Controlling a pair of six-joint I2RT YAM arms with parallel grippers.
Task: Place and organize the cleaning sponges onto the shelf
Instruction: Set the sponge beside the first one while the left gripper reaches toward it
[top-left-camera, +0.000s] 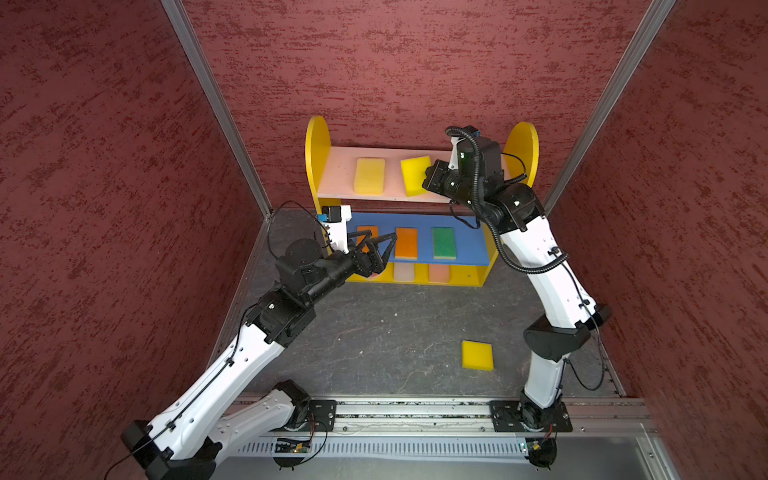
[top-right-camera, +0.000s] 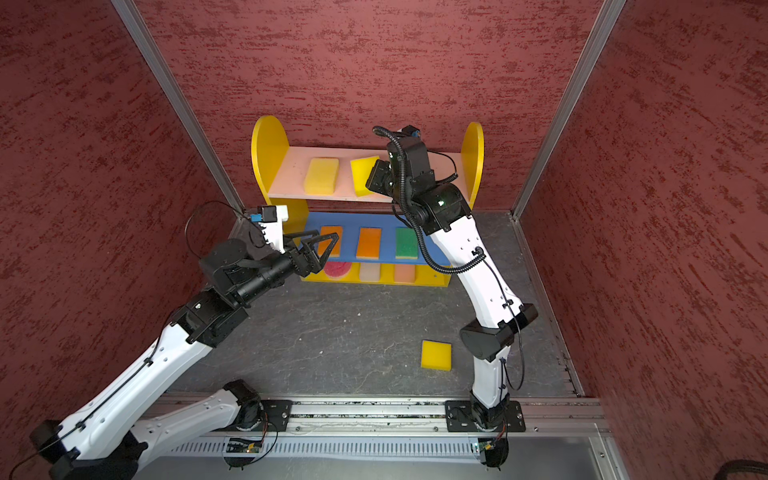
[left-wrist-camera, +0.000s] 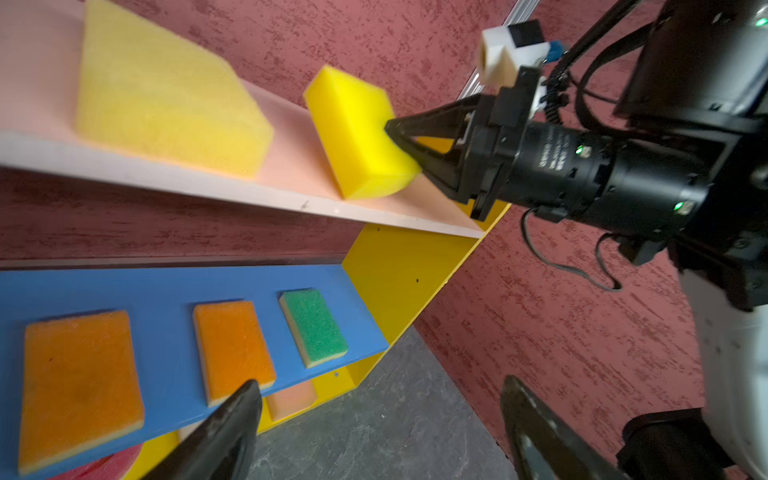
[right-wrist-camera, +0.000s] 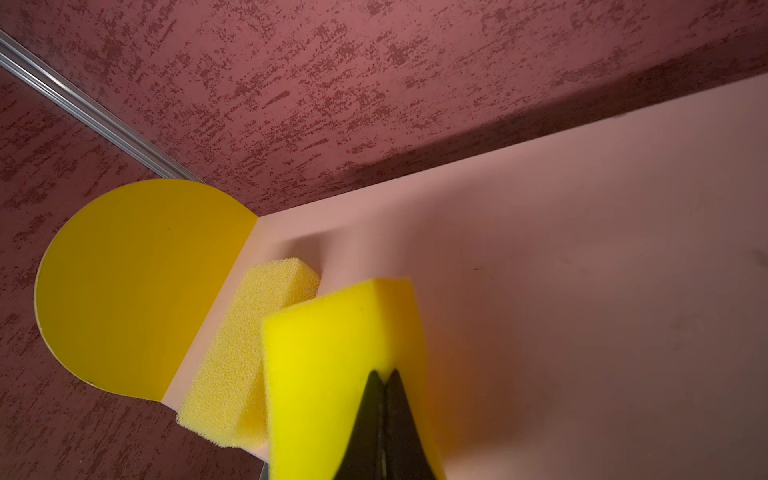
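Right gripper (left-wrist-camera: 391, 128) pinches a yellow sponge (top-left-camera: 415, 174), tilted on the pink board (top-left-camera: 336, 178).
Upper centre in both top views, a paler sponge (top-left-camera: 369, 176) lies left of it on the shelf (top-left-camera: 316, 141). Left gripper (top-left-camera: 384, 250), centre frame, is spread and empty before the blue board (top-left-camera: 469, 245). A loose sponge (top-left-camera: 477, 355) lies on the floor (top-left-camera: 374, 332), lower right.

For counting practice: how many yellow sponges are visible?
3: pale sponge flat on the pink board; bright sponge beside it, in the right gripper; third sponge on the floor.
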